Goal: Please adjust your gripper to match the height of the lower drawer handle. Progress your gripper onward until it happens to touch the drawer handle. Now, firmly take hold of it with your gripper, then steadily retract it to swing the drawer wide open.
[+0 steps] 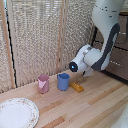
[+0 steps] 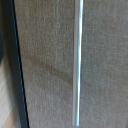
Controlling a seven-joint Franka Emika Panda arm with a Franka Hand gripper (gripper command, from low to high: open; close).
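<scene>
The wrist view is filled by the drawer [image 2: 45, 60] front, close ahead of the camera, with the lower drawer handle [image 2: 77, 60] running from 12 to 6 o'clock, a little toward 3 o'clock from centre. The fingers do not show in either view, so I cannot tell if the gripper is wide or narrow

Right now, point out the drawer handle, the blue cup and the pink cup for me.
drawer handle [image 2: 77, 60], wrist view, middle of the silver bar.
blue cup [image 1: 63, 82], exterior view, outer wall of the cup.
pink cup [image 1: 43, 84], exterior view, outer wall of the cup.
</scene>
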